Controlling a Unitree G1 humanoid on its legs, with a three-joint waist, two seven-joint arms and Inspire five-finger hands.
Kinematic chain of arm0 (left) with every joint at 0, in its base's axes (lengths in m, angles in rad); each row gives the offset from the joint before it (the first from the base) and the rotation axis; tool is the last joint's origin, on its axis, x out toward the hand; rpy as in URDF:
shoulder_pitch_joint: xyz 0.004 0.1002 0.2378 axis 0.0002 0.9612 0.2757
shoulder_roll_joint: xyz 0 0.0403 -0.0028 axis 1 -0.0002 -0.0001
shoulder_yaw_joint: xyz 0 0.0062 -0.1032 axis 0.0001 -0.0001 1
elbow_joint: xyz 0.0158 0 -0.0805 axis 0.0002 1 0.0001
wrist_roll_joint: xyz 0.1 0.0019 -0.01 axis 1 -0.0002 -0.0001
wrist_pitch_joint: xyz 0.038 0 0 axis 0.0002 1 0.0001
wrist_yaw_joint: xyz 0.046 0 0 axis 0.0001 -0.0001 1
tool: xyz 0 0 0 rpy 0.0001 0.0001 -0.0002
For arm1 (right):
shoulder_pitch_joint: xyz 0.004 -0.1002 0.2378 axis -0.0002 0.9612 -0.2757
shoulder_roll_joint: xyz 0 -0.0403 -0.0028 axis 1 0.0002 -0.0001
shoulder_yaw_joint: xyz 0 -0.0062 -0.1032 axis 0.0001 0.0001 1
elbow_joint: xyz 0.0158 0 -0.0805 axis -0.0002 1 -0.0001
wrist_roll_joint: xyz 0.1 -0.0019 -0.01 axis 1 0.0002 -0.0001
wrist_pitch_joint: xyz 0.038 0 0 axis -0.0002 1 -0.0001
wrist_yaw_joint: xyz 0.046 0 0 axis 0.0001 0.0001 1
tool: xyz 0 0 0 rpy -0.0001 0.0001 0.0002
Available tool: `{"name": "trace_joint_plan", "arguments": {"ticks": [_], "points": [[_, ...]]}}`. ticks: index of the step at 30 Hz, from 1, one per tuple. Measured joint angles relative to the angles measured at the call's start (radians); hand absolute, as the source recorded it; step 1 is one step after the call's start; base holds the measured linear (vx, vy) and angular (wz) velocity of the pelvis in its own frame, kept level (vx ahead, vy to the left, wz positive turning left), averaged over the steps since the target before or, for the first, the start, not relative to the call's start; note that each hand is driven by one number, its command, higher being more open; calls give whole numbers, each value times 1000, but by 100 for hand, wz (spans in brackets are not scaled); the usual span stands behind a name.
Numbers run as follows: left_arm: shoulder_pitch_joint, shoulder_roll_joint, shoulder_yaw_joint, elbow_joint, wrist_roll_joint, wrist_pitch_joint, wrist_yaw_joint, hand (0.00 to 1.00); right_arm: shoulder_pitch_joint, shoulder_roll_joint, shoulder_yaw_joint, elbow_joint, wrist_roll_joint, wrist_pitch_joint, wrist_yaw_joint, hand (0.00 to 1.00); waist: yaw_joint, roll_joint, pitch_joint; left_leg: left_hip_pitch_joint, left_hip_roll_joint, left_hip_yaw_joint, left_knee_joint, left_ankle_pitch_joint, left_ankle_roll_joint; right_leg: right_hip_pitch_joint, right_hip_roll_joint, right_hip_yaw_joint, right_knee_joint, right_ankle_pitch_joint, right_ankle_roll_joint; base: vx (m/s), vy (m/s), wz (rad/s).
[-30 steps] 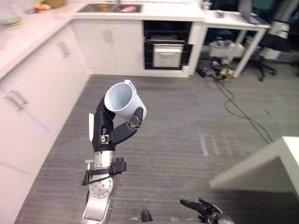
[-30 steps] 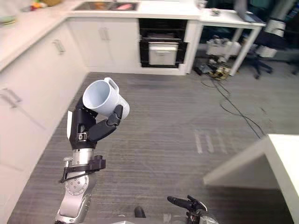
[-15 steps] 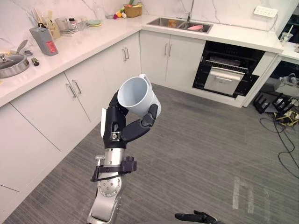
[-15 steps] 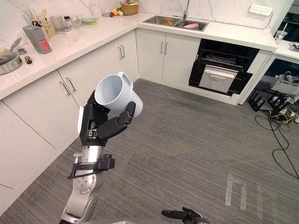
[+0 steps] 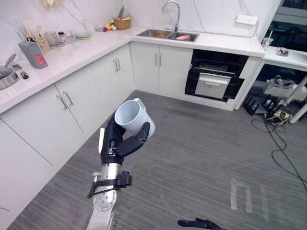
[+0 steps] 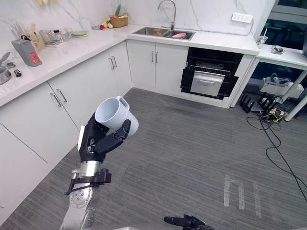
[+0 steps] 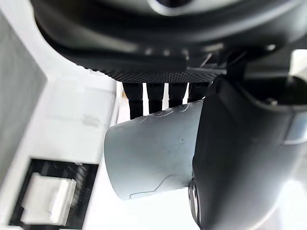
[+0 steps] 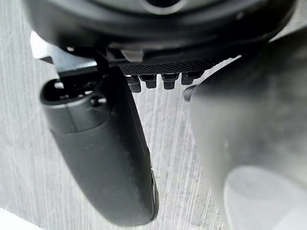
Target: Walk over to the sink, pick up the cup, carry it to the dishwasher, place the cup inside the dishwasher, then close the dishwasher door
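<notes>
Since half a second ago the whole view has swung and pulled back, so the kitchen sits a little further off, while the white ceramic cup (image 5: 132,116) stays clamped in the left hand (image 5: 114,142). At the nearest edge of the eye views the right hand (image 5: 199,223) hangs low over the grey wood-grain floor (image 5: 192,158), its fingers loosely stretched out and holding nothing. Above it, on the robot's left, the left hand is raised on its upright forearm, clenched on the cup: the fingers curl round one side of the body and the thumb presses the other, as the left wrist view shows with the row of fingers (image 7: 153,98) behind the cup's wall and the thumb (image 7: 240,158) across it. The cup is tilted, with its mouth turned up and towards the left and its handle on top, held in the air well apart from any surface. Beyond it, a run of white cabinet doors (image 5: 86,96) carries a white marble bench (image 5: 72,52) along the left side. At the far corner the bench turns, and a steel sink (image 5: 158,33) with a curved tap (image 5: 173,7) is set in it. Just to the right of the sink cabinets stands the black dishwasher (image 5: 213,79), its dark inside showing, with a silver panel in the middle.
</notes>
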Motion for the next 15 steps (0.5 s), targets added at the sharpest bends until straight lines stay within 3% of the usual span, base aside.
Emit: {"name": "trace_joint_plan", "arguments": {"ticks": [5, 15], "points": [[-5, -6, 22, 1, -105, -25, -61, 0, 17, -7, -19, 7, 31, 15, 28, 100, 6, -4, 1, 28, 16, 2, -7, -12, -7, 4, 12, 7, 70, -44, -8, -25, -36, 0], [-1, 40, 62, 78, -113, -31, -79, 0, -13, -22, -19, 67, 69, 39, 33, 100, 18, -9, 21, 43, 15, -7, -36, 9, -11, 5, 16, 1, 62, -49, -7, -4, -14, 3]]}}
